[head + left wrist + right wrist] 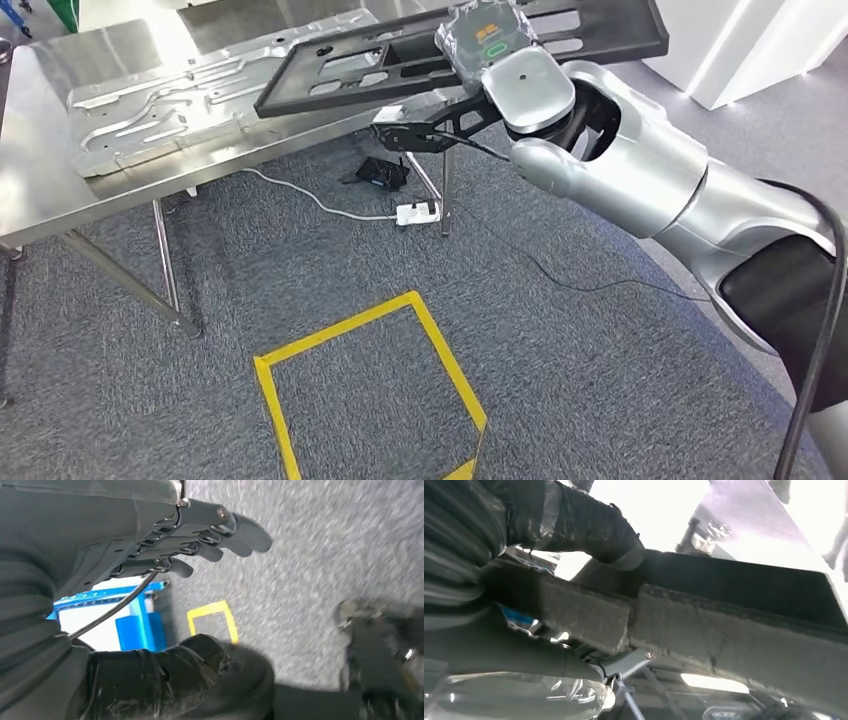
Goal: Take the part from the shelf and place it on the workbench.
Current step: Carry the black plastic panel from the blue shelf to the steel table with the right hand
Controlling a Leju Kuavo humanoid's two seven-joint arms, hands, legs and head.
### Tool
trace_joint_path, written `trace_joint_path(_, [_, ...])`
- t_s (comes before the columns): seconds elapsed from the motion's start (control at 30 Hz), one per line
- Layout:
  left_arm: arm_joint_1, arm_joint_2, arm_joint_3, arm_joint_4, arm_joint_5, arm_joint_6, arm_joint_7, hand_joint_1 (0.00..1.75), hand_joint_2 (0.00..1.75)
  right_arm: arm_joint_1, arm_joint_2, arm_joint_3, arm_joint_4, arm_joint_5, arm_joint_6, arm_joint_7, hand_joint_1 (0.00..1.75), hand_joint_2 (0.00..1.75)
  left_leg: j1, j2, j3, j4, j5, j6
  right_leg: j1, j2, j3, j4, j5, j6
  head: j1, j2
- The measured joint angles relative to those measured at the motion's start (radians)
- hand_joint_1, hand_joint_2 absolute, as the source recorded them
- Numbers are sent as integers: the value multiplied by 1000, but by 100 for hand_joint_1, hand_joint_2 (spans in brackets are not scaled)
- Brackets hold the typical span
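Right hand (487, 45) grips the part (420, 55) by one edge, held at 12 o'clock above the workbench (60, 170); cantilevered load may slip; left hand (200, 540) hangs empty, fingers apart.

The left hand (200, 545) hangs over grey carpet (320, 555), its dark fingers (245, 535) stretched out and holding nothing, with yellow floor tape (212, 611) and a blue rack (135, 625) beyond

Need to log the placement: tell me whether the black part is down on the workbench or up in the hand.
Up in the hand. The right hand grips the black part, held tilted over the workbench edge.
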Motion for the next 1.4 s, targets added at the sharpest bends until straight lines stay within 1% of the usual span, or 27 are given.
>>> trace_joint_path(0.07, [0, 0, 0, 0, -2, 5, 2, 0, 175, 2, 0, 0, -1, -1, 3, 1, 175, 175, 5, 2, -62, 119, -41, -8, 0, 0, 1, 0, -1, -2, 0, 0])
trace_joint_path(0.1, [0, 0, 0, 0, -3, 6, 3, 0, 175, 4, 0, 0, -1, -2, 4, 1, 175, 175, 6, 2, -81, 148, -41, -10, 0, 0, 2, 0, -2, -2, 0, 0])
trace_joint_path(0.13, [0, 0, 0, 0, -4, 7, 4, 0, 175, 5, 0, 0, -2, -2, 5, 1, 175, 175, 7, 2, -80, 137, -21, -9, 0, 0, 3, 0, -3, -2, 0, 0])
trace_joint_path(0.2, [0, 0, 0, 0, -4, 7, 5, 0, 175, 5, 0, 0, -2, -2, 5, 2, 175, 175, 7, 3, -29, 17, 49, -3, 0, 0, 9, 0, -6, 0, 0, 0])
trace_joint_path(0.27, [-1, 0, 0, 0, -5, 8, 4, 0, 175, 2, 0, 0, -2, -2, 5, 3, 175, 175, 1, 3, 27, -98, 88, 7, 2, 1, 11, -2, -9, 7, 0, 0])
trace_joint_path(0.33, [-2, 1, 0, 0, -5, 9, 4, 0, 175, 2, 1, 0, -2, -3, 5, 3, 175, 175, -5, 1, 43, -127, 86, 14, 2, 1, 11, -6, -8, 17, 0, 0])
trace_joint_path(0.43, [-1, 2, 0, 0, -5, 12, 3, 0, 175, 3, 0, 0, -2, -5, 5, 4, 175, 175, -3, 3, 55, -145, 94, 29, 2, 0, 9, 3, -19, 33, 2, 0])
trace_joint_path(0.5, [-2, 3, 0, 0, -5, 12, 3, 0, 175, 2, -2, 0, -4, -5, 6, 8, 175, 175, 0, 5, 66, -157, 97, 41, 3, -1, -30, 86, -63, 36, 4, 0])
trace_joint_path(0.57, [-3, 3, 0, 0, -5, 12, 3, 0, 175, 6, -2, 0, -6, -6, 7, 11, 175, 175, -1, 5, 68, -155, 93, 50, 6, -1, -96, 211, -112, 37, 5, 0])
trace_joint_path(0.6, [-3, 3, 0, 0, -6, 12, 3, 0, 175, 9, -3, 0, -7, -7, 8, 12, 175, 175, -2, 4, 68, -152, 90, 51, 6, -1, -119, 250, -118, 37, 5, 0])
trace_joint_path(0.63, [-2, 3, 0, 0, -6, 12, 3, 0, 175, 12, -4, 0, -7, -8, 9, 12, 175, 175, -2, 3, 68, -148, 86, 51, 6, -1, -126, 253, -104, 37, 5, 0])
trace_joint_path(0.67, [-2, 3, 0, 0, -6, 12, 4, 0, 175, 13, -5, 0, -7, -8, 9, 13, 175, 175, -3, 1, 69, -142, 81, 50, 6, -1, -114, 219, -75, 36, 5, 0])
trace_joint_path(0.7, [-1, 3, 0, 0, -6, 12, 4, 0, 175, 13, -5, 0, -7, -8, 9, 13, 175, 175, -2, 0, 69, -135, 74, 47, 6, -1, -88, 157, -38, 35, 6, 0])
trace_joint_path(0.77, [-1, 3, 0, 0, -6, 15, 4, 0, 175, 11, -6, 0, -8, -9, 7, 13, 175, 175, -6, -2, 66, -119, 62, 39, 8, -1, -37, 50, 3, 29, 4, 0])
trace_joint_path(0.8, [-2, 3, 0, 0, -7, 17, 4, 0, 175, 12, -6, 0, -9, -9, 7, 13, 175, 175, -7, -3, 63, -114, 58, 34, 10, 0, -24, 24, 6, 26, 4, 0])
trace_joint_path(0.9, [-2, 3, 0, 0, -8, 25, 4, 0, 175, 15, -6, 0, -10, -11, 6, 13, 175, 175, -8, -3, 59, -112, 54, 22, 11, 2, -20, 13, 2, 14, 5, 0])
trace_joint_path(0.97, [-1, 3, 0, 0, -8, 26, 6, 0, 175, 14, -7, 0, -10, -11, 5, 13, 175, 175, -6, -1, 44, -80, 33, 10, 5, 1, -14, 5, 3, 3, 2, 0])
trace_joint_path(1.0, [-1, 3, 0, 0, -8, 26, 6, 0, 175, 14, -7, 0, -10, -11, 5, 13, 175, 175, -3, 1, 22, -36, 11, 4, 3, 1, -10, 2, 3, -1, 0, 0])
trace_joint_path(1.07, [-2, 4, 0, 0, -8, 26, 6, 0, 175, 16, -7, 0, -10, -12, 4, 13, 175, 175, 3, 2, -44, 88, -35, -7, 2, 1, -5, 1, -1, -6, -2, 0])
trace_joint_path(1.1, [-1, 4, 0, 0, -9, 26, 6, 0, 175, 19, -7, 0, -10, -12, 4, 13, 175, 175, 6, 2, -73, 135, -43, -11, 2, 1, -2, 1, -3, -7, -2, 0])
trace_joint_path(1.13, [-1, 4, 0, 0, -9, 25, 6, 0, 175, 21, -7, 0, -10, -12, 4, 13, 175, 175, 8, 2, -87, 150, -34, -13, 2, 1, 1, 1, -6, -7, -2, 0])
trace_joint_path(1.17, [-1, 4, 0, 0, -8, 24, 6, 0, 175, 22, -7, 0, -10, -13, 4, 13, 175, 175, 10, 3, -81, 125, -6, -14, 1, 1, 5, 2, -9, -6, -2, 0])
trace_joint_path(1.23, [-1, 4, 0, 0, -8, 23, 6, 0, 175, 21, -7, 0, -10, -13, 4, 13, 175, 175, 11, 3, -27, -1, 69, -10, 0, 2, 17, 1, -17, 0, -2, 0])
trace_joint_path(1.27, [-1, 4, 0, 0, -8, 22, 6, 0, 175, 19, -8, 0, -10, -13, 4, 13, 175, 175, 9, 4, 1, -62, 93, -7, 1, 2, 20, 0, -19, 4, -2, 0])
trace_joint_path(1.3, [-2, 4, 0, 0, -8, 22, 6, 0, 175, 17, -8, 0, -10, -13, 4, 13, 175, 175, 6, 4, 21, -101, 102, -3, 1, 3, 22, -1, -21, 9, -1, 0])
trace_joint_path(1.37, [-3, 5, 0, 0, -9, 22, 6, 0, 175, 16, -8, 0, -10, -13, 3, 12, 175, 175, -1, 4, 33, -123, 96, 4, 1, 3, 24, -7, -21, 21, -1, 0])
trace_joint_path(1.4, [-3, 6, -1, 0, -9, 23, 6, 0, 175, 16, -8, 0, -10, -13, 3, 12, 175, 175, 1, 4, 38, -129, 97, 11, 1, 3, 26, -10, -23, 28, -1, 0])
